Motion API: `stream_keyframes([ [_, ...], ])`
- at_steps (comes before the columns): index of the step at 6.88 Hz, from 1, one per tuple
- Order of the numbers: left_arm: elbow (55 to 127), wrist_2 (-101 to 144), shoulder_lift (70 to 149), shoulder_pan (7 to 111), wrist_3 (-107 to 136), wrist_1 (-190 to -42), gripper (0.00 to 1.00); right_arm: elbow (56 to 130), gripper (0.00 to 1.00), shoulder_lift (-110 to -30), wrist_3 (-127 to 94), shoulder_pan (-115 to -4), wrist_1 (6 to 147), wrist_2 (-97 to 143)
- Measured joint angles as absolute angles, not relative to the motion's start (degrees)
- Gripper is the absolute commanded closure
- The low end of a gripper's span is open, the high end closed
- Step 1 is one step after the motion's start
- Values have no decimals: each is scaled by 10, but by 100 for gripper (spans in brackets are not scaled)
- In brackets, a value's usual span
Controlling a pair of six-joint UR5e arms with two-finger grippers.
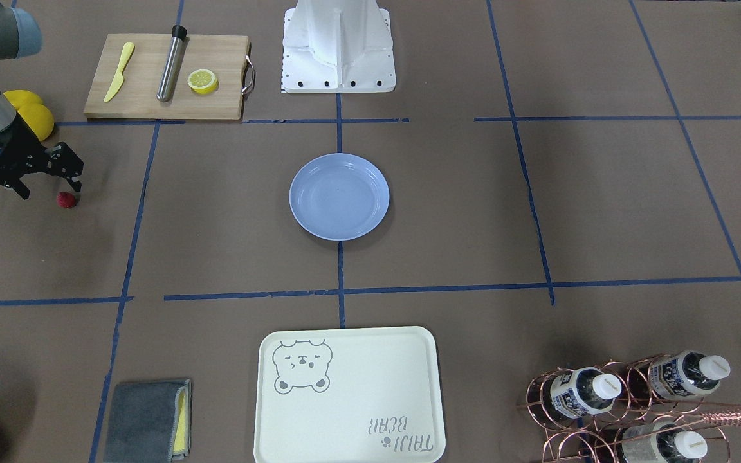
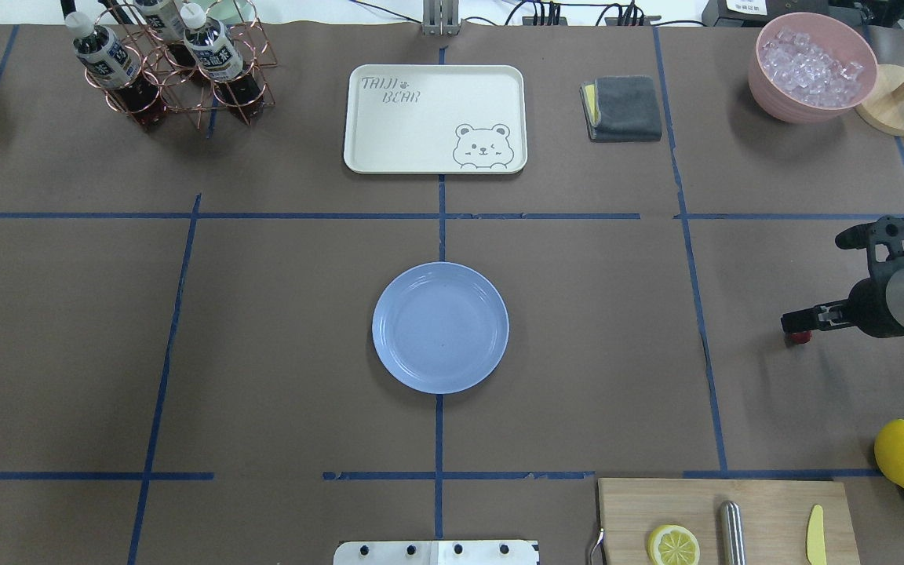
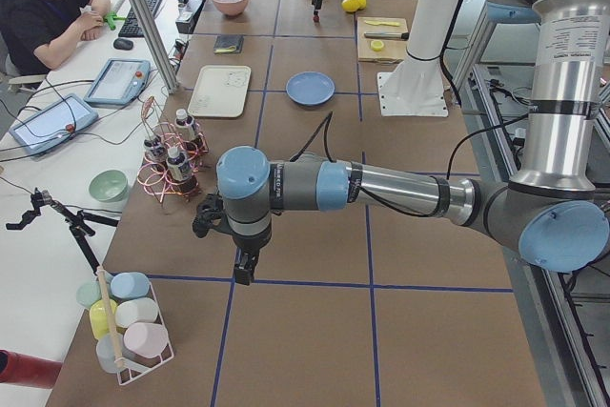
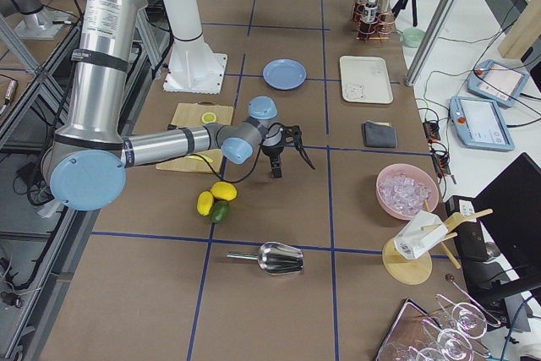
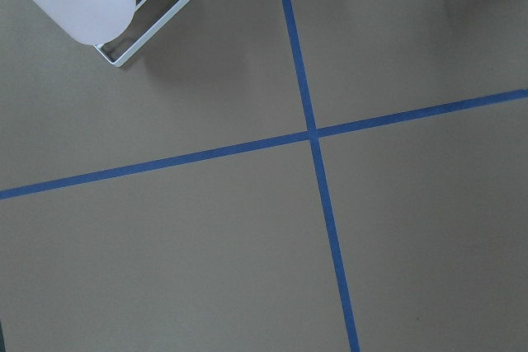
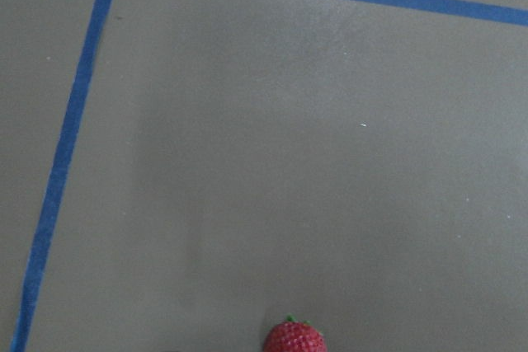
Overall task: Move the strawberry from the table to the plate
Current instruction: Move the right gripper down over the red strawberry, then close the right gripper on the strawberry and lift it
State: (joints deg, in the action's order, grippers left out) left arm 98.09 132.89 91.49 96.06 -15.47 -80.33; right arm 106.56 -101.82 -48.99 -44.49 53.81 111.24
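Note:
The strawberry [image 1: 66, 200] [image 2: 800, 337], small and dark red, lies on the brown-paper table [image 1: 473, 212] well in from its edge on my right. My right gripper [image 1: 52, 191] [image 2: 813, 280] hovers low over it with its jaws spread wide and nothing held; one fingertip [image 1: 78, 187] is right beside the berry. In the right wrist view the strawberry [image 6: 294, 338] sits at the bottom edge. The light-blue plate [image 1: 339, 199] [image 2: 440, 327] rests empty at the table's middle. My left gripper [image 3: 245, 264] shows only in the exterior left view, far from both; it is empty, but I cannot tell whether it is open or closed.
A cutting board [image 1: 164, 77] carries a lemon half [image 1: 203, 81], a yellow knife [image 1: 118, 72] and a metal rod [image 1: 171, 63]. Whole lemons [image 1: 29, 109] lie behind the right gripper. A bear tray [image 1: 348, 392], grey cloth [image 1: 148, 421], bottle rack [image 1: 628, 399] and ice bowl [image 2: 809, 67] line the far side.

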Motion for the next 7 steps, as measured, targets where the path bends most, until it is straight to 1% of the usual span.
stream_keyframes([
  [1,981,1329,915,961,-155,-803,0,1061,1,-1017,-490,-436,538,1105],
  [4,981,1329,915,961,-155,-803,0,1052,9,-1012,-492,-427,538,1089],
  [7,981,1329,915,961,-155,-803,0,1028,10,-991,-494,-426,536,1080],
])
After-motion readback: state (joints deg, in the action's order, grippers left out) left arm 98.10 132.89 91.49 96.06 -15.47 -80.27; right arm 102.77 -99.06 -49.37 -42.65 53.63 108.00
